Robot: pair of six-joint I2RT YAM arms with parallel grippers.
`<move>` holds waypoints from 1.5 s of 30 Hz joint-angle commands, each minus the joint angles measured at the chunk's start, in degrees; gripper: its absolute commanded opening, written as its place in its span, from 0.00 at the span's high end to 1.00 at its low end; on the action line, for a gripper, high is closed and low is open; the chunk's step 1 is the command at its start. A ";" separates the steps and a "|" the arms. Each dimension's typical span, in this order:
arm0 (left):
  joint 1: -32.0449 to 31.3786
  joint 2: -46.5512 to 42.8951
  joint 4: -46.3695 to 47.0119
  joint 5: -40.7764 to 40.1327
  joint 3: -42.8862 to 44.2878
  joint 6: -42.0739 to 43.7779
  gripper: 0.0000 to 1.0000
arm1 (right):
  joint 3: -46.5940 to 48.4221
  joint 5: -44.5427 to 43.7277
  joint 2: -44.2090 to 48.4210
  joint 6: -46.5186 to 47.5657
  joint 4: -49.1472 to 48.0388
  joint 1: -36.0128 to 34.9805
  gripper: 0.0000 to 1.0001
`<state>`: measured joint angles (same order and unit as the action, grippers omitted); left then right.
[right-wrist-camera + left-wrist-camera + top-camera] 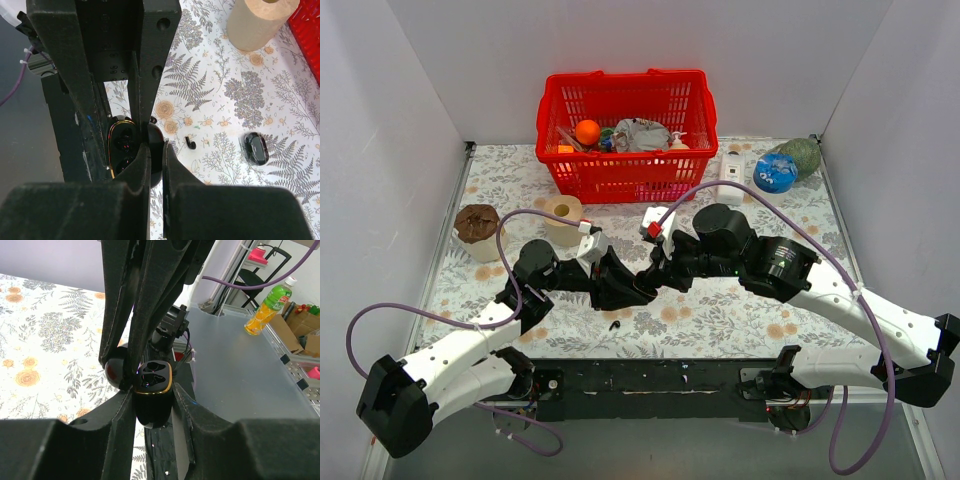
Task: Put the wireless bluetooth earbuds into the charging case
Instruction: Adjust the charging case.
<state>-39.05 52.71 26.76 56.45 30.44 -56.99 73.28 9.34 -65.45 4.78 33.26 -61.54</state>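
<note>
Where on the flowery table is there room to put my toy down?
The biggest bare patch is at the front, between the right arm and the table's front edge. A smaller one is on the left, between the brown lump and the left arm. The middle is crowded: both arms meet at the charging case, and an earbud lies close by.

The left hand (151, 396) seemingly hides the lower half of the charging case (155, 377).

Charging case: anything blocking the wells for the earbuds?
No. The lid is swung aside, pinched by the right hand; both wells of the charging case show uncovered in the left hand. One earbud lies on the table, apart.
</note>
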 commanded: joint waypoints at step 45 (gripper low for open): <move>0.11 -5.59 4.87 -5.98 -5.38 -0.40 1.00 | 0.91 -5.29 2.43 -4.42 -5.56 -0.34 0.46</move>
<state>-39.09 50.17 29.21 53.25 27.11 -57.30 73.28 7.79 -65.39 2.76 32.53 -61.98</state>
